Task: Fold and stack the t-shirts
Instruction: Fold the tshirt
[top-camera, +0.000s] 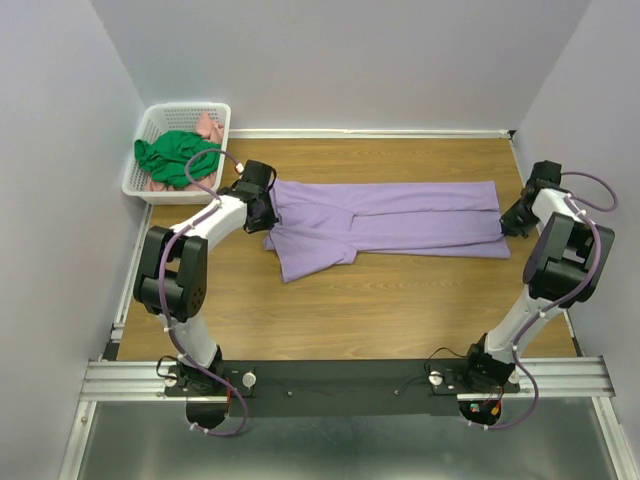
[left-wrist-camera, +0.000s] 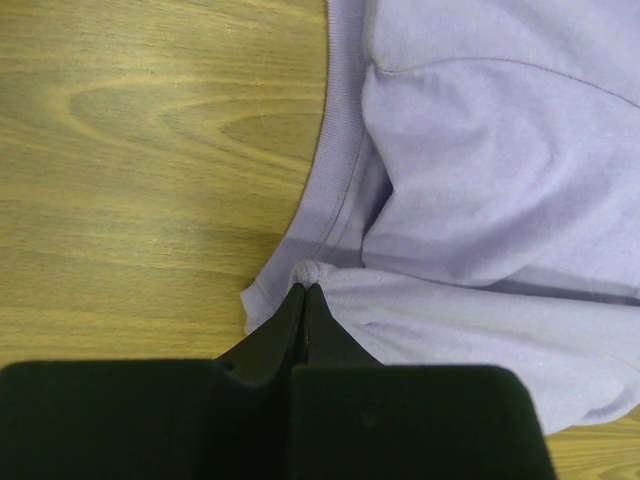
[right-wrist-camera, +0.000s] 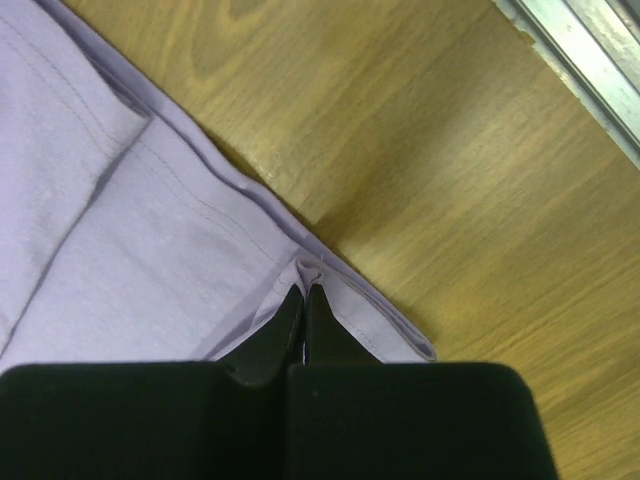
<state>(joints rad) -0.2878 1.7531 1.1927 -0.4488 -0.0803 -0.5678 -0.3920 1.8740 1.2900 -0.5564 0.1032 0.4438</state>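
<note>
The lavender t-shirt (top-camera: 390, 225) lay partly folded lengthwise on the table (top-camera: 400, 310). The left gripper (left-wrist-camera: 305, 290) and right gripper (right-wrist-camera: 303, 288) each pinched shut on its ends. The green t-shirt (top-camera: 172, 157) and pink t-shirt (top-camera: 208, 127) waited unfolded in the basket (top-camera: 190, 106).

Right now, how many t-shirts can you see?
3: the purple t-shirt lies on the table; the green t-shirt and the pink t-shirt sit in the basket. More may hide under them.

Matt cloth t-shirt (top-camera: 400, 215); table (top-camera: 350, 310) (glossy wood)
</note>
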